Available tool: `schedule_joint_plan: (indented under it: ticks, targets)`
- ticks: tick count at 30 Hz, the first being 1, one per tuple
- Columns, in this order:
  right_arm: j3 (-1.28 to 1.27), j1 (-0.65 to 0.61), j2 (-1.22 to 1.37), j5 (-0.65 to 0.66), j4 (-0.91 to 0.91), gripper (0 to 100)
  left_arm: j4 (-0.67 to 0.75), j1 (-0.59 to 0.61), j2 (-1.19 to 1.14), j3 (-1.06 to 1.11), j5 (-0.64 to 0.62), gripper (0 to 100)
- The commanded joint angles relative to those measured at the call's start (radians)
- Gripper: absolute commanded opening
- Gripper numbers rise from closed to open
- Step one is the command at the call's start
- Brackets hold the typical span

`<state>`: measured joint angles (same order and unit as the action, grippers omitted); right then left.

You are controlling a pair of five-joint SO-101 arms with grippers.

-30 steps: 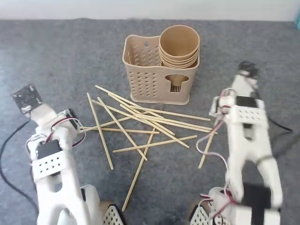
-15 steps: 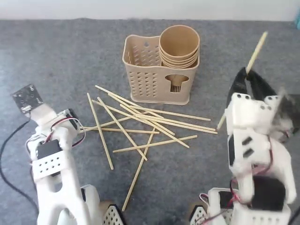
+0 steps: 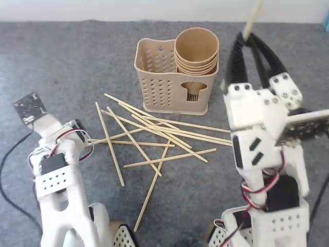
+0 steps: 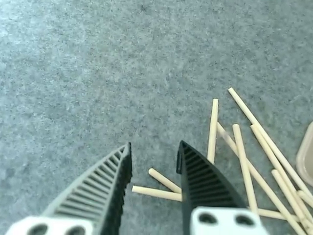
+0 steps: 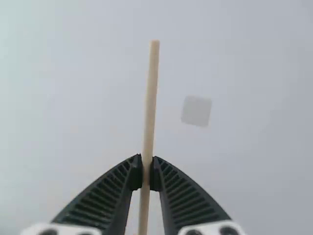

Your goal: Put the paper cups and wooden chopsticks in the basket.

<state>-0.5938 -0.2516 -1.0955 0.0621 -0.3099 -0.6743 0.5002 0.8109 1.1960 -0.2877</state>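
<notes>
Right claw clamped on one wooden chopstick — lifted clear of the table, just right of the basket.
The stick is pinched at the very fingertips. Most of its length pokes out past them toward the far edge, and the rest runs back between the jaws. The basket sits near the middle of the far edge, with a nested stack of paper cups in its right half. The loose chopsticks lie criss-crossed mid-table, just in front of the basket. Left claw is part open with nothing in it, low over the grey surface at the left side, about midway between the near and far edges — the left ends of the pile lie just past its tips, and two stick ends show in the gap between its fingers.
</notes>
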Motion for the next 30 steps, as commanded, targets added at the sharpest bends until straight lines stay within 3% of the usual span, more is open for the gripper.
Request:
schedule_joint_plan:
  ticks: [1, 10, 23, 30]
  targets:
    - [0.049, -0.068, 0.11, 0.017, 0.206, 1.3, 0.021, 0.008, 0.032, -0.002, -0.009, 15]
    - [0.224, -0.225, 0.421, 0.014, 0.332, 1.3, 0.107, 0.008, 0.034, 0.041, -0.009, 14]
    - [0.634, -0.236, 0.978, 0.011, 0.332, 1.3, 0.129, 0.008, 0.034, 0.045, -0.008, 14]
    - [0.68, -0.234, 1.079, 0.011, 0.325, 16.4, 0.133, 0.008, 0.032, 0.045, -0.008, 15]
